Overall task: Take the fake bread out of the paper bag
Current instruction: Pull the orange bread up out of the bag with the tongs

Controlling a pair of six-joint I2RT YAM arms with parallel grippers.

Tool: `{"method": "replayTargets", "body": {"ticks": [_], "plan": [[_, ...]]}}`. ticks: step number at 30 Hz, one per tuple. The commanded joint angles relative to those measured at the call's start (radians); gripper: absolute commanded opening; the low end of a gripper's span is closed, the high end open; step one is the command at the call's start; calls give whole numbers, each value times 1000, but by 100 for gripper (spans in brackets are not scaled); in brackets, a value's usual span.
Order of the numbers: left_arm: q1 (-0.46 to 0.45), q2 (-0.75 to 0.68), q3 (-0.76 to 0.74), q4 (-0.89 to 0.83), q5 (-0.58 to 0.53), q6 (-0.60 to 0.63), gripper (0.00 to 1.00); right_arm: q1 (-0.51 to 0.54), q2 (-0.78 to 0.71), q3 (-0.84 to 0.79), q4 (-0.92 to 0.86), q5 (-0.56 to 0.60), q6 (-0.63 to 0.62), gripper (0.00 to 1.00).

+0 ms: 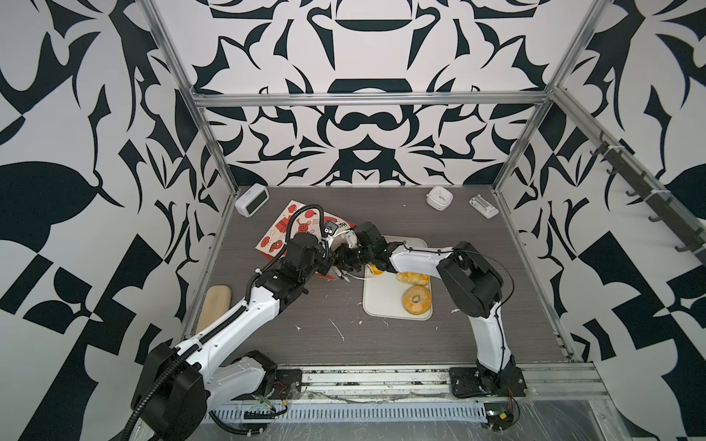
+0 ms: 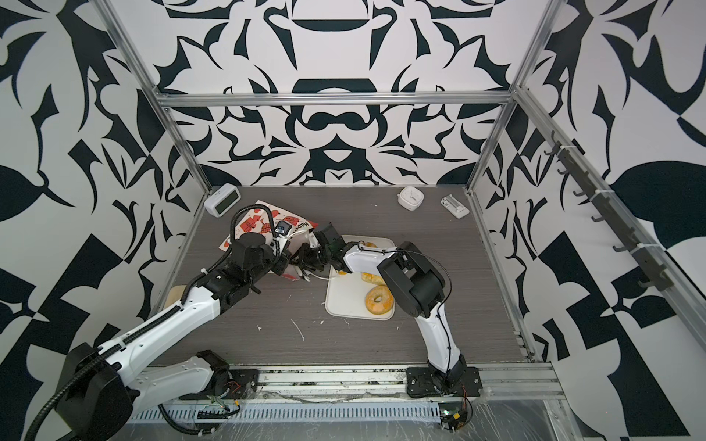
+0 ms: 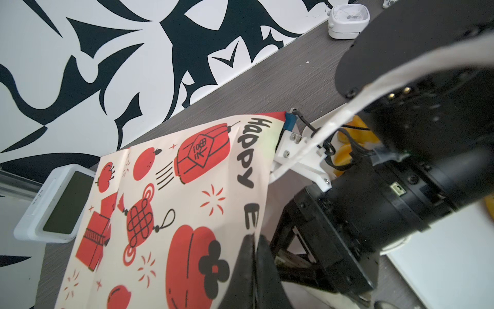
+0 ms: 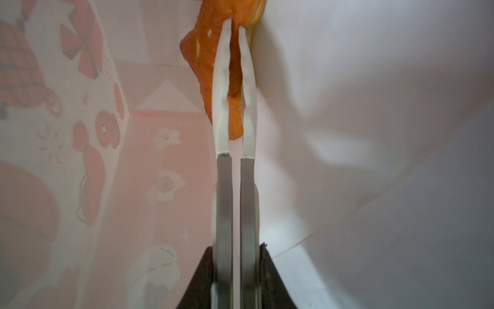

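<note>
In both top views the paper bag point(image 1: 284, 231) point(image 2: 254, 225) lies on its side, its mouth turned to the white tray point(image 1: 382, 305) just beside it. A doughnut point(image 1: 416, 300) and a roll point(image 1: 410, 278) sit on that tray, outside the bag. The roll is half hidden under the right arm. Both wrists meet at the bag's mouth, and from here you cannot see either pair of fingertips.

In the left wrist view your left gripper point(image 3: 253, 240) is pressed shut on the bag's printed rim. The right arm's black wrist passes just beside that rim into the bag, with a white cord handle point(image 3: 334, 120) draped over it.

In the right wrist view your right gripper point(image 4: 234, 25) is inside the bag, its long white fingers point(image 4: 222, 80) closed on an orange-brown pastry point(image 4: 199, 53). I cannot tell which pastry it is. It lies at the deep end of the bag, against the plain white wall. Its long axis runs nearly in line with the fingers, whose tips reach well past its near end.

I judge the pull should go straight back along the bag's length and out through the mouth toward the tray. The right arm is the one on the pastry. Watch the cord on that wrist.
</note>
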Motion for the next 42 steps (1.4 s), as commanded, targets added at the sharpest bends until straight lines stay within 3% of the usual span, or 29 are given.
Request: {"method": "replayTargets", "body": {"ticks": [1, 8, 17, 42], "plan": [[-3, -14, -11, 19, 29, -7, 7, -4, -16, 33, 17, 23, -10, 13], [-3, -13, -13, 19, 15, -4, 7, -5, -72, -17, -16, 51, -62, 0], [-3, -12, -12, 8, 0, 10, 7, -11, -247, -155, -121, 137, -169, 0], [-3, 30, 11, 10, -4, 12, 7, -56, -619, -431, -205, 178, -191, 0]]}}
